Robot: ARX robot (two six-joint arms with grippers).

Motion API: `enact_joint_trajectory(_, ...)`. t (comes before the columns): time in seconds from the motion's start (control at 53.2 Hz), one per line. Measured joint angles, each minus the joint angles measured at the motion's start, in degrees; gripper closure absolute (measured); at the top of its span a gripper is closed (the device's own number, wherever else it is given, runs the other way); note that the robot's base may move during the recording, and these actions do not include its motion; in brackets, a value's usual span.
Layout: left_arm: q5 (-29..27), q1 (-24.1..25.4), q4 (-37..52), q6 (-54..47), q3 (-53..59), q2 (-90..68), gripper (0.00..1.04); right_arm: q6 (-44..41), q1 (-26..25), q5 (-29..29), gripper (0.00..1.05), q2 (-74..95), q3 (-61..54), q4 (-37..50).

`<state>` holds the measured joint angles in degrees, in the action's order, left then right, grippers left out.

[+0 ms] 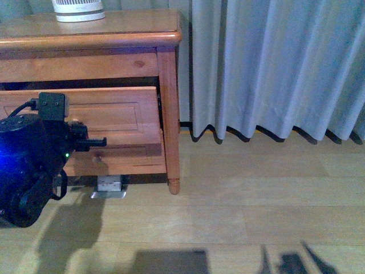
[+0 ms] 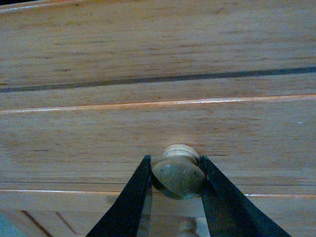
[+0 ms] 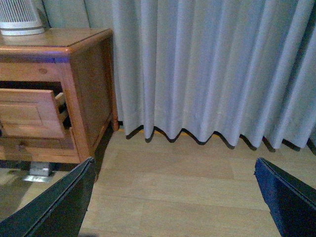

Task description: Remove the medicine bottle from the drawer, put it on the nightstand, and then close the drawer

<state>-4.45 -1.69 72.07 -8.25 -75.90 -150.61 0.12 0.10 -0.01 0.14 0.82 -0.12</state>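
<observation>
Plainly, the left wrist view told the most about the grip: the left gripper (image 2: 175, 159) was closed on the round wooden knob (image 2: 178, 175) of the drawer (image 2: 158, 133), one black finger (image 2: 131, 202) pressed against each side of it. The front view could not show that contact. There the dark bulk of the left arm covered the middle of the drawer (image 1: 122, 117) front, and the left gripper (image 1: 97, 141) showed only as a black shape against the wood.

What the front view did show was the drawer standing partly pulled out of the nightstand (image 1: 168, 114), its front tilted slightly and a dark gap open above it. The right wrist view showed the same from the side, the drawer (image 3: 29, 113) jutting forward of the lower drawer (image 3: 34, 150) with a strip of pale inner wood showing at its end.

The right gripper (image 3: 174, 168) hung spread wide with nothing between its fingers, well apart from the nightstand (image 3: 89, 89), over the wooden floor (image 3: 187, 197) before the grey curtain (image 3: 207, 69).

A ribbed white cylinder (image 1: 78, 10) stood on the nightstand's top. The medicine bottle could not be made out in any view, and none looked into the drawer.
</observation>
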Motion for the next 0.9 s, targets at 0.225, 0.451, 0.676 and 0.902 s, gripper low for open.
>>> enact_joint_trajectory(0.225,-0.28,-0.17,6.62,-0.22,16.15,6.51,0.8,0.0,0.0,0.0,0.07,0.0,0.02,0.0)
enact_joint_trajectory(0.451,-0.26,-0.28,7.96,-0.02,20.9,7.87,0.8,0.02,0.0,0.0,0.07,0.0,0.02,0.0)
enact_joint_trajectory(0.676,-0.26,-0.28,7.96,0.13,20.92,7.89,0.8,0.02,0.0,0.0,0.07,0.0,0.02,0.0)
enact_joint_trajectory(0.902,-0.26,-0.28,7.96,0.2,21.42,8.17,0.8,0.02,0.0,0.0,0.07,0.0,0.02,0.0)
